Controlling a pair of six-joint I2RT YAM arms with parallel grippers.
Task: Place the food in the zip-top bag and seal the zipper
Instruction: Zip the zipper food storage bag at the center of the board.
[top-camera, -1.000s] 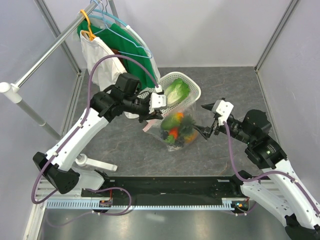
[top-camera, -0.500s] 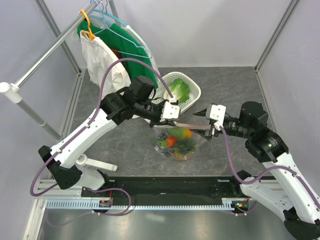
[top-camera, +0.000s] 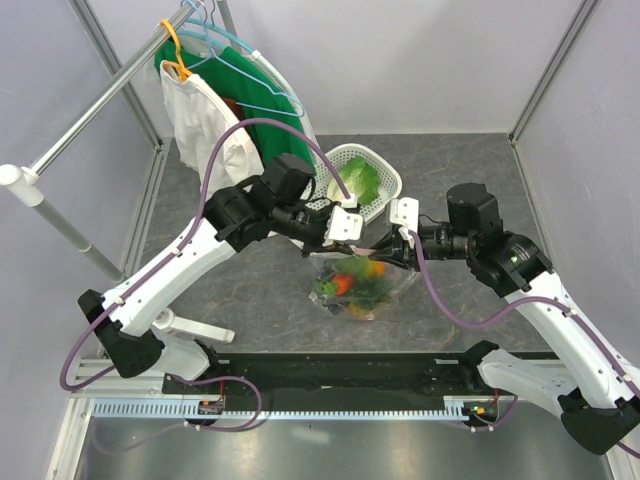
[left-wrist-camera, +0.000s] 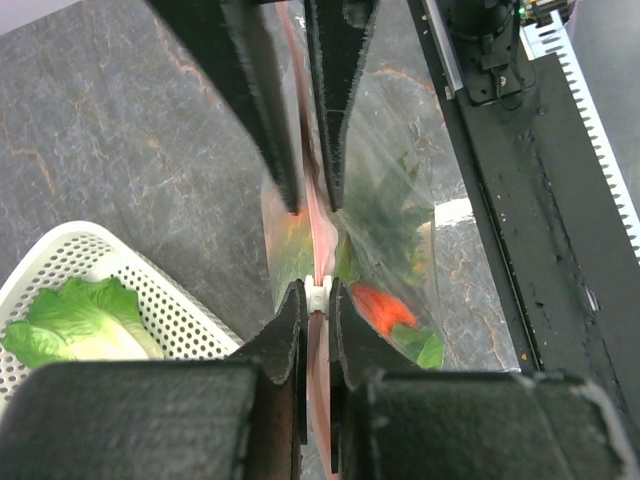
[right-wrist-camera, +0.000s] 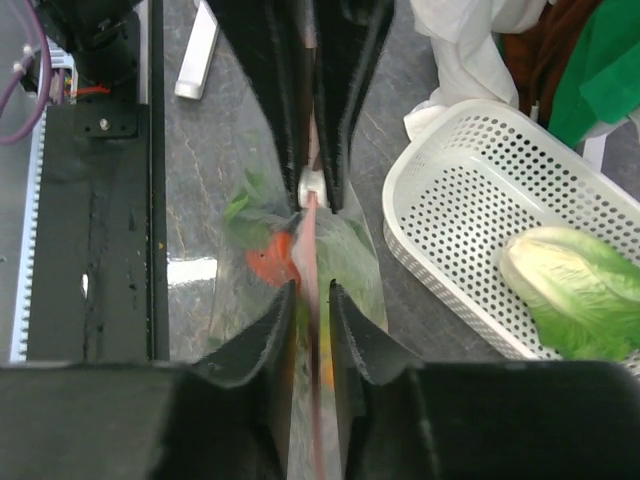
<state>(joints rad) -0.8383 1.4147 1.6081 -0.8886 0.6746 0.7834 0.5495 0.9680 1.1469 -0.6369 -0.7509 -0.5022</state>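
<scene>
Top external view: our zip-top bag (top-camera: 385, 290), food (top-camera: 345, 283) inside, is held up mid-desk (top-camera: 470, 180) by its zipper (left-wrist-camera: 320, 240), pinched in the left hand (left-wrist-camera: 316, 298). The right hand (left-wrist-camera: 312, 200) has swung in, narrowing around the strip, not yet gripping. Sealing looks imminent.

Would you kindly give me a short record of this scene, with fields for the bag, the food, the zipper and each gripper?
Bag: clear zip-top bag, held up by its mouth edge between the two arms.
Food: colourful pieces inside the bag.
Zipper: pink strip running between both sets of fingers.
Left gripper: shut on the zipper at its white slider.
Right gripper: fingers either side of the zipper; whether they pinch it is unclear.
Basket: white basket behind the bag, one lettuce in it.
</scene>
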